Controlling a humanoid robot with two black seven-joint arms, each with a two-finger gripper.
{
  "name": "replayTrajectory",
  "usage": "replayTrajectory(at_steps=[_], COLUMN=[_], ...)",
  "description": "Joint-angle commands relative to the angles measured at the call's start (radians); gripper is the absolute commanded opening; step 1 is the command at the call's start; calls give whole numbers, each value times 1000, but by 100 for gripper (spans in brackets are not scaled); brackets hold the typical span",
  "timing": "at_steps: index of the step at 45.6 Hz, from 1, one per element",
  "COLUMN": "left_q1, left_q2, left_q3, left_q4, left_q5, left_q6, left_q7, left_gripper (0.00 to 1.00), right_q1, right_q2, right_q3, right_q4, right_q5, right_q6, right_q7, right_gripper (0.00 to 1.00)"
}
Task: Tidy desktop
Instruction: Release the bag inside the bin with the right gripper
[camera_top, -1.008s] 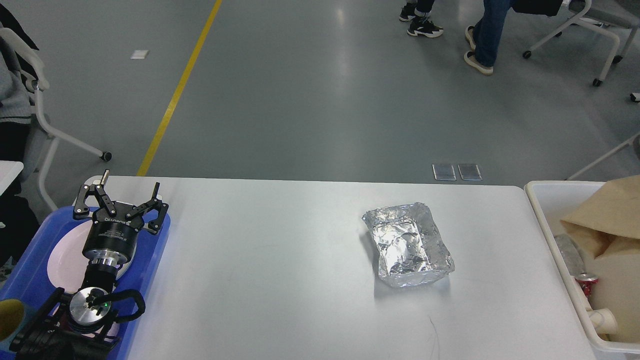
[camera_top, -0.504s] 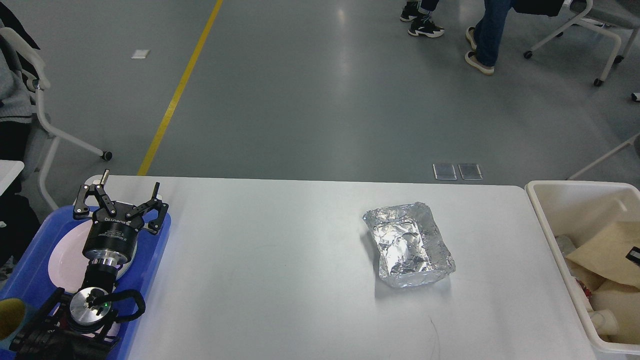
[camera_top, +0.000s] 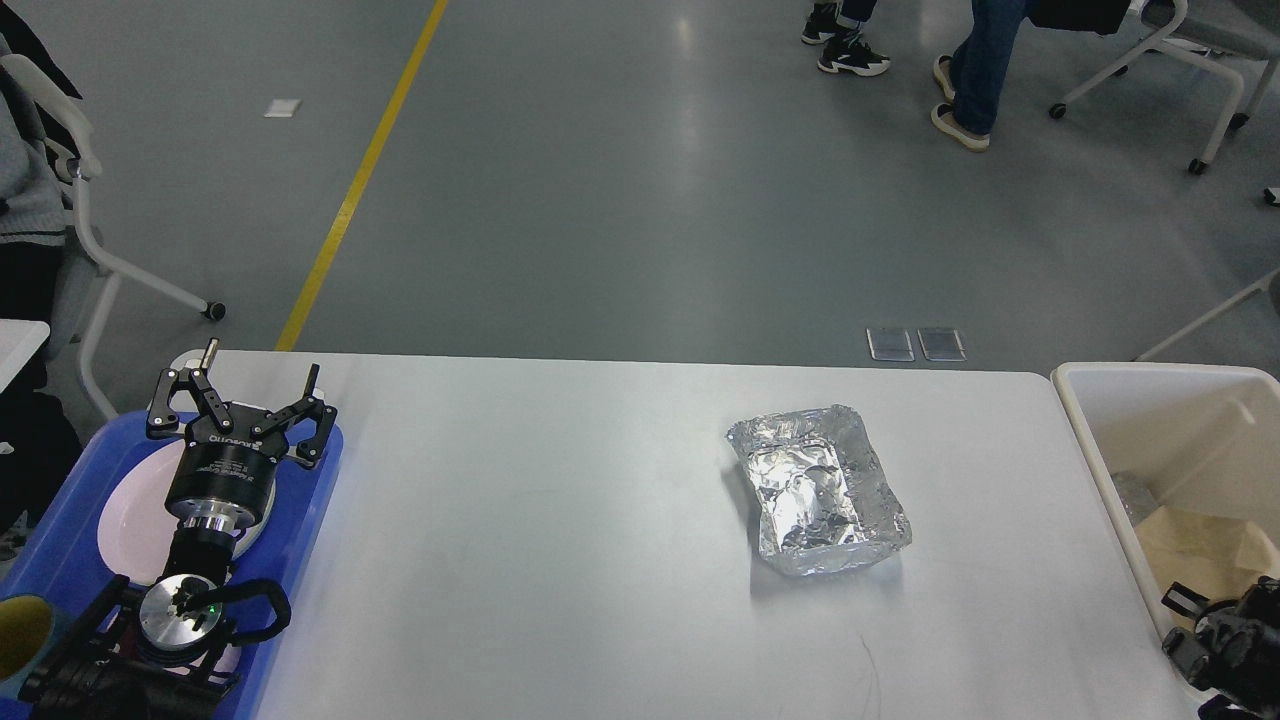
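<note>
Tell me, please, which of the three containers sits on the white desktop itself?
The foil tray. It alone rests on the desktop; the blue tray lies at its left edge and the cream bin at its right.

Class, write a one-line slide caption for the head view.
Open left gripper hovers over blue tray; crumpled foil container sits alone on white desktop beside bin.

White lettering is seen on the black body of the left gripper (camera_top: 252, 392), just below its spread fingers; it appears upside down and is too small to be read with certainty. No other text, label, brand, number or sign can be read on anything else in view.
</note>
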Motion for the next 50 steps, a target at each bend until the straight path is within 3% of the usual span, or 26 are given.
replayTrajectory(at_steps=[1,16,19,20,26,30,44,50], left_q1=[0,0,0,0,0,0,0,0], left_q2=[0,0,0,0,0,0,0,0], left_q3=[0,0,0,0,0,0,0,0], left_q4=[-1,1,-1,1,-1,-1,-1,1], left_q5=[0,0,0,0,0,0,0,0], left_q6=[0,0,0,0,0,0,0,0], left_q7=[0,0,0,0,0,0,0,0], left_gripper=[96,96,96,96,96,96,96,96], right_q1=[-18,-20,-18,-20,-24,-24,-17,-14], right_q2=[22,13,11,11,11,11,11,10], right_q3=[8,9,9,9,2,0,5,3], right_q4=[-9,-9,-9,-7,-6,-4,5,6], right_q5=[2,2,2,2,0,0,0,0], right_q6=[-18,-27,-58,-76,-130,-130,-132,-124], right_q7=[0,0,3,3,5,6,17,17], right_gripper=[0,0,38,44,69,78,80,86])
